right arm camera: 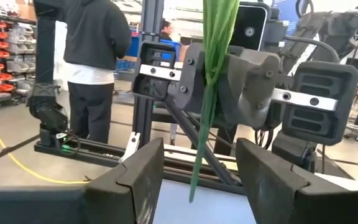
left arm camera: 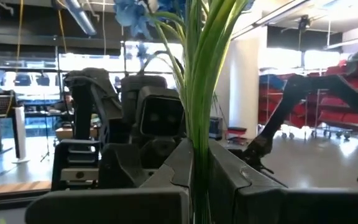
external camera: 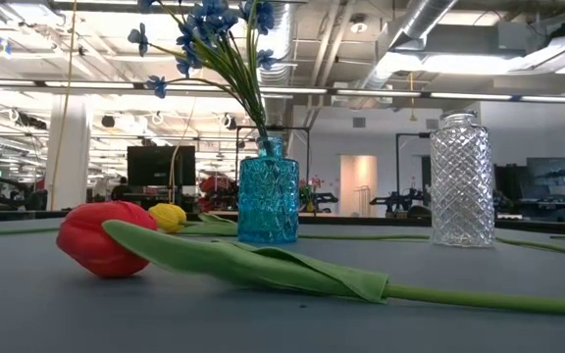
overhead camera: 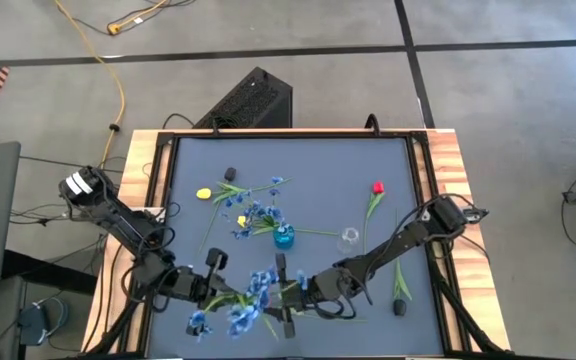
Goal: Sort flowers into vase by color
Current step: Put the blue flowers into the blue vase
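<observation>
Both grippers meet at the near edge over a blue spray; table cluttered mid-mat

Left gripper clenched on the blue spray's green stems, which rise between its fingers in the left wrist view; right gripper spread wide, facing it, stems hanging between its fingers, not pinched; blue vase mid-table already holds blue blossoms, clear vase just to its right; red tulip lies toward the right side, yellow tulip toward the left, more blue sprays loose between yellow tulip and blue vase; 2 small dark objects on the mat, 1 far-left, 1 near-right; surface is a dark mat in a wood-edged table; black box and yellow cable on the floor behind; a person in a dark hoodie stands beyond the table; far edge of the mat open.
</observation>
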{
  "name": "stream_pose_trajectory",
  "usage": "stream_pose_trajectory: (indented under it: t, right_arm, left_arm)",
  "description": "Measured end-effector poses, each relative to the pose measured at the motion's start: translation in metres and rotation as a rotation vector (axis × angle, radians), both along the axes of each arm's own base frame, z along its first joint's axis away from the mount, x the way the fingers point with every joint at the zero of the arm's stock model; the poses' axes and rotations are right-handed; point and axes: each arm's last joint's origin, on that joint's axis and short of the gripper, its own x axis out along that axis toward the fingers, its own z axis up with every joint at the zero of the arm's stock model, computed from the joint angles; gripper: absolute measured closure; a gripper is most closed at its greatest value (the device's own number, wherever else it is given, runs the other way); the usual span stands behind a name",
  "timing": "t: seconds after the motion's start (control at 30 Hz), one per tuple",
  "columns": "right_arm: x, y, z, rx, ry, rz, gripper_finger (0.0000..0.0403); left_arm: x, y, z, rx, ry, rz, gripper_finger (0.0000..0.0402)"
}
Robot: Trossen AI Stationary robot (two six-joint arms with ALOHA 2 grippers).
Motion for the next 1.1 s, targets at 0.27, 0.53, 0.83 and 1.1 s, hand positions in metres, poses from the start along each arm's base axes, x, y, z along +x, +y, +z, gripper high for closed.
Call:
stream_pose_trajectory:
  t: [0.27,0.53,0.83,1.1]
  right_arm:
    - [0.005,-0.010,0.002,0.009,-0.023,0.009,0.0178]
    - [0.008,-0.016,0.002,0.008,-0.024,0.000,0.0183]
    - [0.010,-0.021,0.004,0.028,-0.042,-0.021,0.0266]
    - [0.010,-0.023,0.004,0.057,-0.037,-0.024,0.0357]
  left_arm:
    - [0.010,0.011,0.000,-0.012,0.001,0.036,0.0393]
    - [0.017,0.019,0.000,-0.026,0.004,0.066,0.0392]
    - [0.018,0.020,0.000,-0.030,0.005,0.069,0.0392]
    - [0.018,0.020,0.000,-0.036,0.006,0.066,0.0392]
